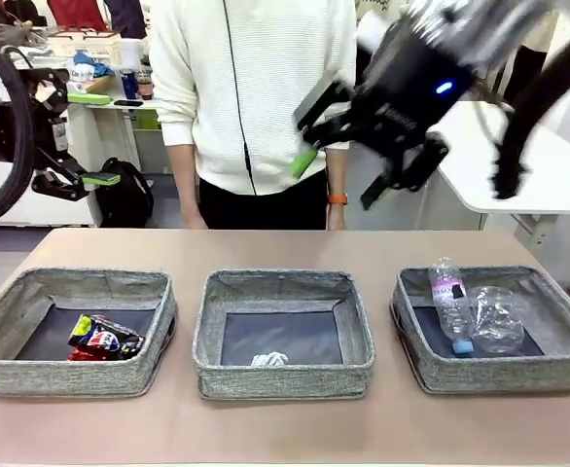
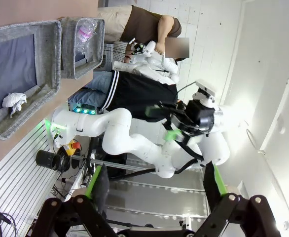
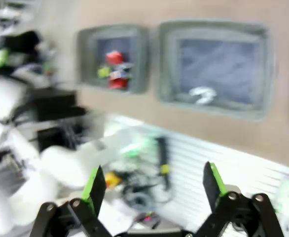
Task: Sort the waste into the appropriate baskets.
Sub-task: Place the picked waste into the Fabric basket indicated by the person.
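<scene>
Three grey baskets stand in a row on the table. The left basket (image 1: 71, 376) holds the crushed red and dark-blue cans (image 1: 104, 338). A white paper wad (image 1: 270, 359) lies in the middle basket (image 1: 285, 379). In the right basket (image 1: 504, 375) are the clear bottle (image 1: 449, 300) and the plastic cup (image 1: 498, 319). My left gripper (image 1: 83, 138) hangs open, high at the left. My right gripper (image 1: 341, 177) is open, high above the table, nothing in it. In the left wrist view the open gripper (image 2: 154, 190) sees the wad (image 2: 14, 102). The blurred right wrist view has its gripper (image 3: 153, 186) open, the cans (image 3: 114, 69) far off.
A person in a white sweater (image 1: 256, 97) stands at the table's far edge, hands down. A white table (image 1: 548, 175) stands at the back right, and a cluttered shelf (image 1: 100, 73) at the back left. Bare tabletop (image 1: 285, 253) runs behind the baskets.
</scene>
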{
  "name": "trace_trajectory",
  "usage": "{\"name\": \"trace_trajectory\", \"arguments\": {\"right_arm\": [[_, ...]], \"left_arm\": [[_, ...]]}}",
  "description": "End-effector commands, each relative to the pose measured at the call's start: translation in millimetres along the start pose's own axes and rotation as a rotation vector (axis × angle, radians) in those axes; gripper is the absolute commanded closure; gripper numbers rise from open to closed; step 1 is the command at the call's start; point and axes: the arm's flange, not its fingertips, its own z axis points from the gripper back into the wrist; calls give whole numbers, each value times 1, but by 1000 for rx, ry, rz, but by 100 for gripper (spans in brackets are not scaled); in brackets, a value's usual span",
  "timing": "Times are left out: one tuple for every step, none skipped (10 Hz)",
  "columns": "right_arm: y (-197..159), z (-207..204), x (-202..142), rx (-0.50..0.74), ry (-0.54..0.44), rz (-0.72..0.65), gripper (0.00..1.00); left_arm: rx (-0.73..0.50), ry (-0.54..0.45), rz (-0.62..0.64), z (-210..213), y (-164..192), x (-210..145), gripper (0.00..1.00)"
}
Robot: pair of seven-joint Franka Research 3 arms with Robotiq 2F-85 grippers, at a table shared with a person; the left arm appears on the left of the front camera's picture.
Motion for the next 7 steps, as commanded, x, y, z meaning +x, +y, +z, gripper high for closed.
{"name": "trace_trajectory", "arguments": {"right_arm": [[-67, 6, -15, 376, 60, -59, 0], [-89, 15, -22, 537, 25, -117, 0], [-103, 20, -32, 644, 28, -102, 0], [-119, 25, -36, 728, -6, -137, 0], [-125, 25, -34, 744, -19, -208, 0], [-105, 34, -28, 637, 5, -115, 0], [-105, 34, -28, 637, 5, -115, 0]], "left_arm": [[-11, -4, -5, 1, -2, 0, 0], [-11, -4, -5, 1, -2, 0, 0], [-11, -4, -5, 1, -2, 0, 0], [-11, -4, -5, 1, -2, 0, 0], [-11, -4, -5, 1, -2, 0, 0], [-11, -4, -5, 1, -2, 0, 0], [-11, -4, -5, 1, -2, 0, 0]]}}
